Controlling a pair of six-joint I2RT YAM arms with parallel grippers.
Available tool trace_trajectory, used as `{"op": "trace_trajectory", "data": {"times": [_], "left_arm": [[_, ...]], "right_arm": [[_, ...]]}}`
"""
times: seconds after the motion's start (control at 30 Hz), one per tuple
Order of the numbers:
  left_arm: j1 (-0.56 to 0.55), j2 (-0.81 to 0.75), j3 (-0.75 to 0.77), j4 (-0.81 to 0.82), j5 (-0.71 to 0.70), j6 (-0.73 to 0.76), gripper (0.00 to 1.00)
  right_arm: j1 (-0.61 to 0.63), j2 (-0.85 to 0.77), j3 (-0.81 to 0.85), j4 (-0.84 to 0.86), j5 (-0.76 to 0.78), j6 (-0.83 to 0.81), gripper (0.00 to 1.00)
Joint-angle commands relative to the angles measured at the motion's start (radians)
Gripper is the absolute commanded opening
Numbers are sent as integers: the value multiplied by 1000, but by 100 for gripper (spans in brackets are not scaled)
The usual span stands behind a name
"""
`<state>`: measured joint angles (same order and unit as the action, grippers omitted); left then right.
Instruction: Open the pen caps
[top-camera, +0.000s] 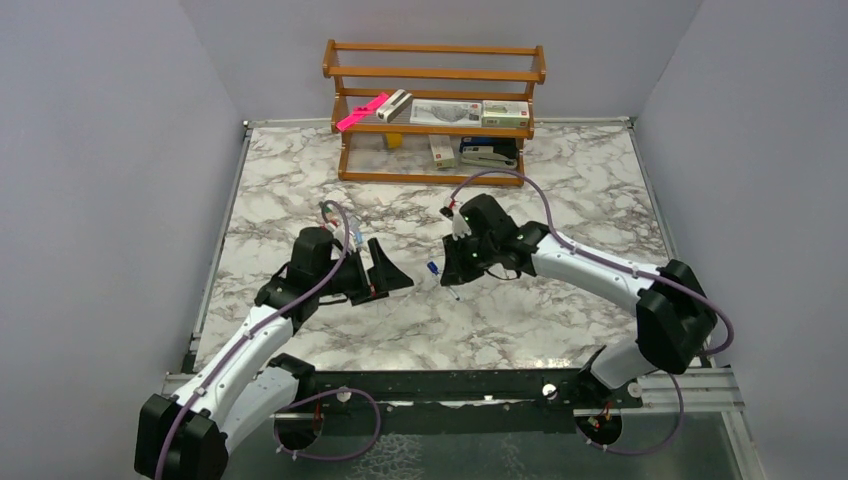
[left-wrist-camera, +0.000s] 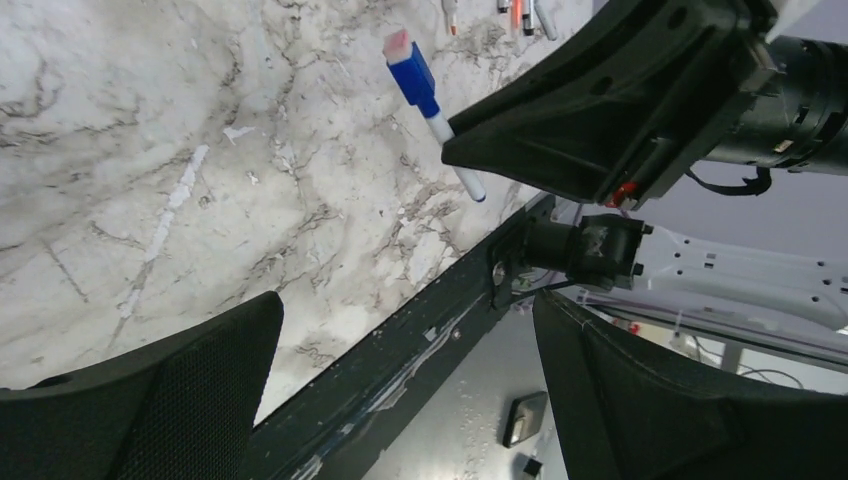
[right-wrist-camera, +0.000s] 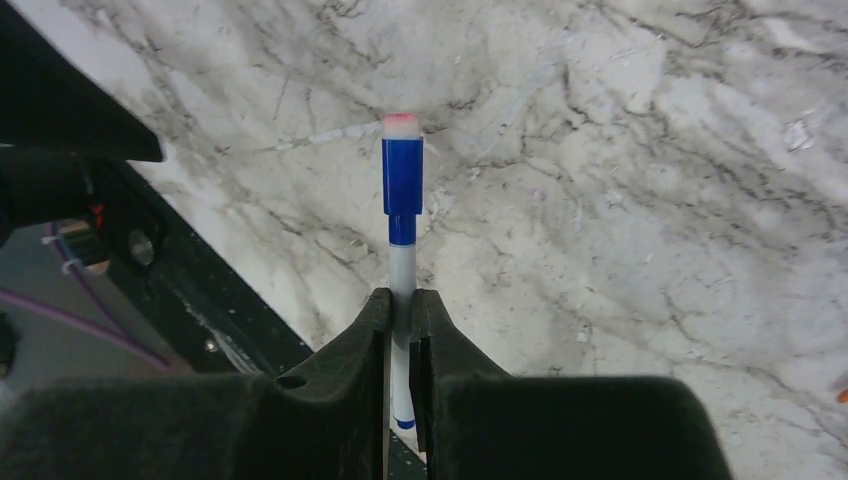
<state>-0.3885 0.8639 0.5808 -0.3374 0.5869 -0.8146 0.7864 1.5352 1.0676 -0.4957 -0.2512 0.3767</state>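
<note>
Right gripper (right-wrist-camera: 402, 300) is pressed together on the white barrel of a pen (right-wrist-camera: 402, 262). The blue cap (right-wrist-camera: 402, 180) projects just beyond the fingertips and is still seated. Left gripper (left-wrist-camera: 405, 320) is spread wide and empty, faced toward the cap but apart from it. The pen is judged light, stiff and slick. The cap is best pinched across its blue sleeve and pulled along the axis.

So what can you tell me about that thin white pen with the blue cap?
The thin white pen is a slim, plastic-looking marker: white barrel, blue cap still on, with a pale pink end. The right gripper clamps its barrel between black fingers, the capped end sticking out over the marble table. Nothing else touches it.
</note>
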Motion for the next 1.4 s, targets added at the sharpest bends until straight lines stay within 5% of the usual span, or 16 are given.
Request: {"op": "trace_trajectory", "data": {"times": [0.0, 0.37, 1.1, 1.37], "left_arm": [[-7, -34, -118, 345, 103, -247, 99], [-16, -79, -170, 445, 9, -377, 99], [-83, -95, -180, 483, -124, -467, 97], [-92, -101, -188, 488, -153, -479, 89]], "right_arm": [[7, -86, -60, 118, -148, 134, 7], [8, -167, -127, 279, -284, 279, 7], [8, -269, -190, 342, -303, 368, 7], [8, -284, -230, 398, -302, 417, 7]]}}
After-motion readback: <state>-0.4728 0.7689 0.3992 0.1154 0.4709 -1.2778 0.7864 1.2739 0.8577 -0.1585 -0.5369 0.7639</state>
